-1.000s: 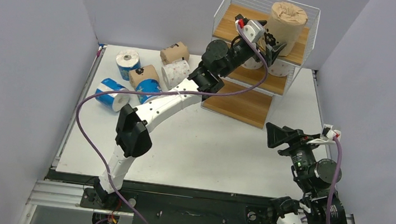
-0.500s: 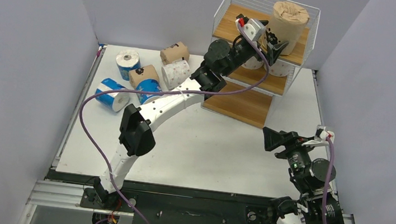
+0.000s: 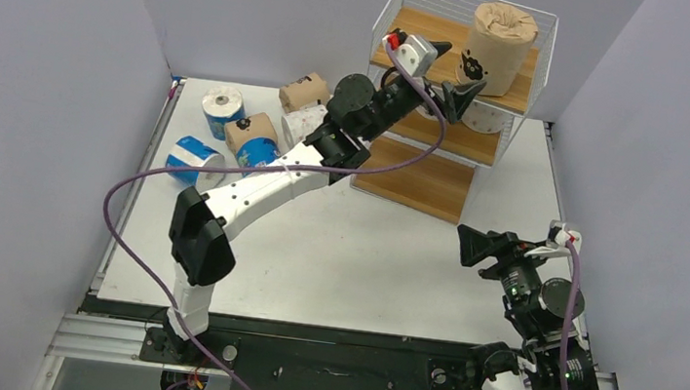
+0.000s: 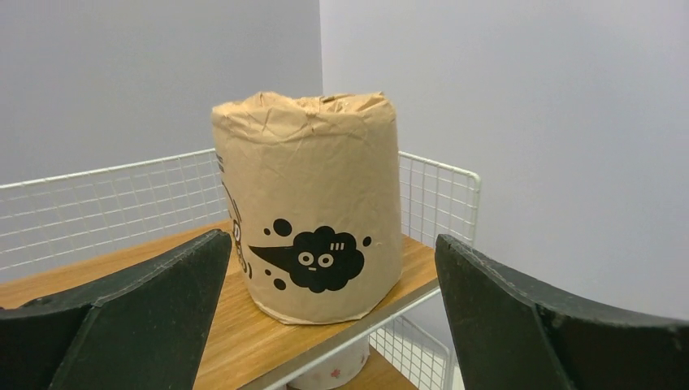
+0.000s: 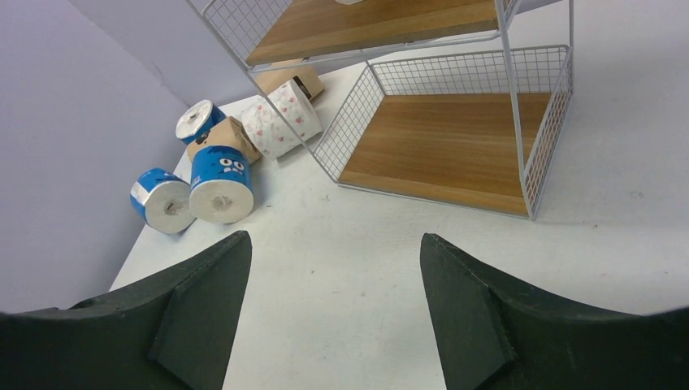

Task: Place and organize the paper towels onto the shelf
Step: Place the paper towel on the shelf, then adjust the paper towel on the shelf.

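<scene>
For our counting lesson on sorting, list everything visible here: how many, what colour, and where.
brown rolls: three, brown with a black mark; one upright on the top tier, two on the table, far left
dotted rolls: three visible, white with pink dots; two on the middle tier, one on the table
blue-and-white rolls: three; table, far left
shelf: one, white wire, wooden boards; far right
table: one, white
left gripper: open, facing the top-tier roll, apart from it
right gripper: open, holding nothing, near right
</scene>
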